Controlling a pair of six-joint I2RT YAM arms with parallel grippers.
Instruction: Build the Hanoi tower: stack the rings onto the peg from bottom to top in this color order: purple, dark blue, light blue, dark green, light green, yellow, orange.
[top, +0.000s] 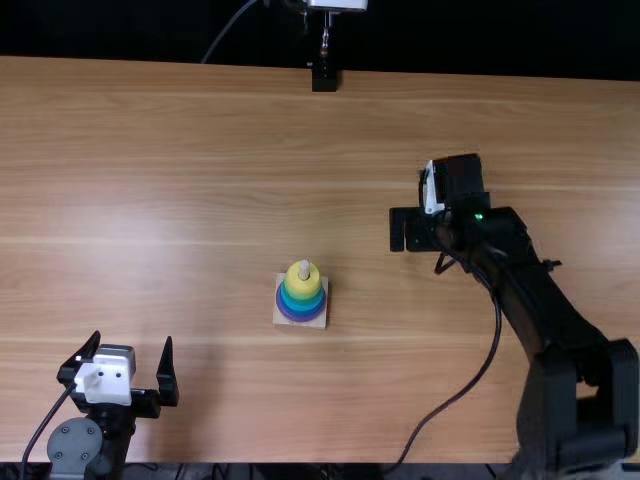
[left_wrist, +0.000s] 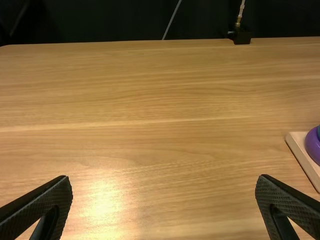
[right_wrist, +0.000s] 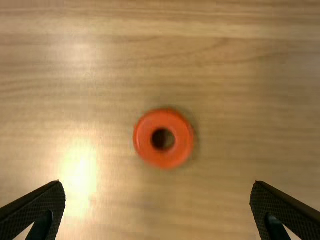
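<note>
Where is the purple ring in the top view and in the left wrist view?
Top view: the purple ring, near the middle, lowest on the peg.
Left wrist view: the purple ring, cut off by the picture's edge.
Shared landmark: the black block at the far edge of the table.

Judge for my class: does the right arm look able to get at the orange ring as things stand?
Most likely yes. The right gripper is open above the table, and the orange ring lies flat there, with nothing touching it or blocking the approach.
</note>
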